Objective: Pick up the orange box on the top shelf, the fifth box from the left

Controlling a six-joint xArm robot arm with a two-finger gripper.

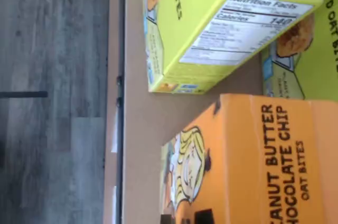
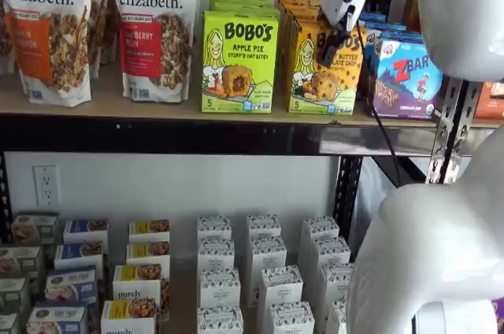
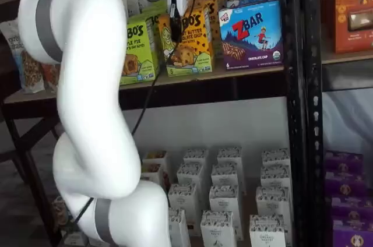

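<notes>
The orange box [image 2: 315, 74] stands upright on the top shelf [image 2: 142, 105], between the lime-green Apple Pie box [image 2: 239, 62] and the blue ZBAR box [image 2: 409, 74]. It also shows in a shelf view [image 3: 192, 46] and fills much of the wrist view [image 1: 253, 166], printed "Peanut Butter Chocolate Chip". My gripper [image 2: 324, 54] hangs in front of the orange box's upper face. Its white body is above and its black fingers are over the carton, as a shelf view [image 3: 175, 32] also shows. A gap between the fingers shows, but I cannot tell whether they touch the box.
More orange and green cartons stand in rows behind the front ones. Granola bags [image 2: 153, 27] stand on the same shelf at the left. Small white boxes [image 2: 260, 271] fill the lower level. A black upright [image 3: 297, 84] stands right of the ZBAR box [image 3: 253, 34]. My arm [image 3: 87, 84] is in the foreground.
</notes>
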